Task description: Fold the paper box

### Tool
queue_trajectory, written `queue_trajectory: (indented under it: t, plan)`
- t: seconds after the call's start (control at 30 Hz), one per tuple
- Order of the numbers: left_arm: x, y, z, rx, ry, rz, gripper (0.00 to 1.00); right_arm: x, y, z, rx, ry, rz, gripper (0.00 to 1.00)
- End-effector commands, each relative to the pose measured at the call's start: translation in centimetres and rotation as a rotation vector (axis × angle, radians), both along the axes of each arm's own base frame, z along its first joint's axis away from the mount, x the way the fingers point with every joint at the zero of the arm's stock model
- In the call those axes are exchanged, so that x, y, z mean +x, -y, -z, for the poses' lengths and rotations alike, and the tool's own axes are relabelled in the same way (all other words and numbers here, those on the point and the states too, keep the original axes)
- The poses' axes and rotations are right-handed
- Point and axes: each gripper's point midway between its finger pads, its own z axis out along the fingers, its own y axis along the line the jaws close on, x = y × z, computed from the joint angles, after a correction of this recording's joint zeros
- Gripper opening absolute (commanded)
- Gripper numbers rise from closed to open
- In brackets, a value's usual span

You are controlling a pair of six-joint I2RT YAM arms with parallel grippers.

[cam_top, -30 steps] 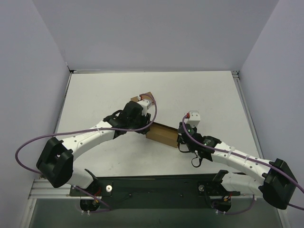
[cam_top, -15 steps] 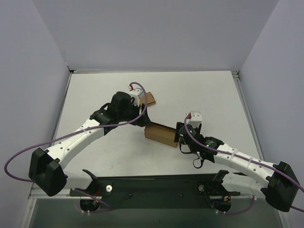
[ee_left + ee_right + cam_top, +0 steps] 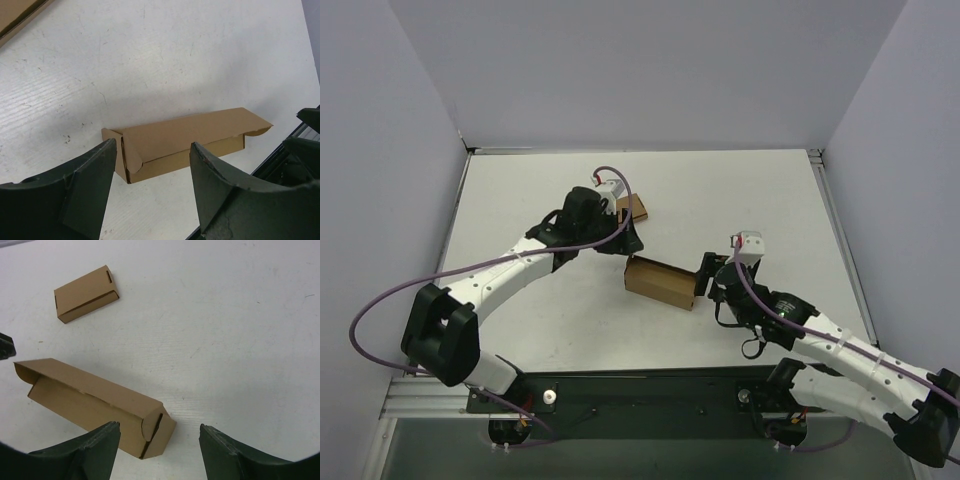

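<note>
The paper box (image 3: 662, 282) lies on the table as a long, partly open brown carton. Neither gripper touches it. My left gripper (image 3: 628, 243) hangs open just behind its left end. In the left wrist view the paper box (image 3: 185, 140) lies beyond the spread fingers (image 3: 85, 185), with a tab sticking out at its far end. My right gripper (image 3: 703, 272) stands open just off the box's right end. In the right wrist view the paper box (image 3: 90, 400) shows its tucked end flap between and ahead of the fingertips (image 3: 112, 432).
A smaller flat brown box (image 3: 633, 208) lies behind the left gripper, and the right wrist view has this smaller box (image 3: 86, 294) at upper left. White table (image 3: 750, 200) stretches to the back and right. The dark front rail (image 3: 650, 390) runs along the near edge.
Both grippers have opened and let go of the paper box. The left gripper drew back toward the rear, the right one pulled away upward. The box stays on the table.
</note>
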Motion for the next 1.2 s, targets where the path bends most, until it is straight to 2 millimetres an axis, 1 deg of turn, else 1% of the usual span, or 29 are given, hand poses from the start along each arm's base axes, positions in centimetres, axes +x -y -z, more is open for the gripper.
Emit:
queue_trajectory:
  t: [0.0,0.03,0.07,0.1,0.13,0.2,0.3,0.37,0.4,0.43,0.47,0.53,0.57,0.6,0.63,0.67,0.73,0.8,0.9,1.03,1.1,1.17]
  plan:
    - [1.9,1.1,-2.7,-0.075,0.088,-0.011,0.70,1.6,-1.0,-3.2,0.102,0.016,0.029,0.64]
    - [2.1,1.1,-2.8,-0.075,0.098,-0.015,0.70,2.0,-1.0,-3.3,0.119,0.014,0.037,0.64]
    - [2.4,0.9,-2.7,-0.069,0.104,-0.030,0.70,2.3,-1.4,-3.3,0.134,0.008,0.030,0.63]
    - [2.5,0.9,-2.7,-0.068,0.107,-0.033,0.70,2.6,-1.5,-3.1,0.141,0.003,0.035,0.63]
    - [2.6,1.0,-2.4,-0.063,0.105,-0.033,0.69,3.2,-1.1,-2.7,0.139,-0.007,0.057,0.63]
    - [2.7,1.0,-2.0,-0.058,0.100,-0.033,0.69,3.6,-1.3,-2.4,0.148,-0.013,0.056,0.62]
    - [2.7,0.9,-1.4,-0.047,0.097,-0.032,0.67,3.7,-1.4,-1.4,0.135,-0.036,0.060,0.61]
    - [2.3,0.5,-0.3,-0.031,0.083,-0.034,0.65,3.7,-1.6,-0.9,0.145,-0.041,0.060,0.59]
    - [2.2,0.4,-0.2,-0.032,0.086,-0.037,0.64,3.6,-1.7,-0.5,0.149,-0.048,0.057,0.59]
    - [1.8,0.2,0.6,-0.026,0.073,-0.039,0.63,3.3,-1.6,0.1,0.150,-0.060,0.059,0.58]
    - [1.6,0.1,1.1,-0.024,0.066,-0.041,0.61,3.2,-1.7,0.2,0.153,-0.062,0.058,0.56]
    - [1.4,-0.2,1.3,-0.026,0.067,-0.048,0.59,2.8,-1.6,0.8,0.146,-0.067,0.060,0.56]
    - [0.9,-0.5,2.2,-0.015,0.050,-0.049,0.58,2.6,-1.5,1.1,0.142,-0.071,0.066,0.54]
    - [0.8,-0.5,2.3,-0.018,0.049,-0.049,0.57,2.4,-1.5,1.5,0.137,-0.076,0.067,0.54]
    - [0.5,-0.5,2.8,-0.012,0.041,-0.049,0.57,2.3,-1.2,1.7,0.133,-0.078,0.076,0.53]
    - [0.1,-0.8,3.5,0.000,0.029,-0.054,0.56,2.0,-1.1,2.4,0.129,-0.089,0.081,0.52]
    - [-0.3,-0.9,4.0,0.006,0.032,-0.052,0.56,1.6,-0.8,3.0,0.115,-0.091,0.089,0.51]
    - [-0.8,-1.3,4.7,0.014,0.029,-0.061,0.56,1.2,-0.4,3.9,0.091,-0.097,0.101,0.49]
    - [-1.2,-1.6,5.3,0.025,0.027,-0.066,0.56,0.8,0.1,5.4,0.062,-0.118,0.113,0.47]
    - [-1.9,-2.0,6.6,0.078,0.019,-0.061,0.53,0.4,0.7,6.9,0.027,-0.142,0.124,0.46]
    - [-2.1,-2.3,7.3,0.116,0.014,-0.068,0.52,0.2,0.8,7.3,0.020,-0.150,0.124,0.46]
    - [-2.2,-2.3,7.3,0.124,0.020,-0.063,0.52,0.2,0.6,7.2,0.023,-0.151,0.116,0.45]
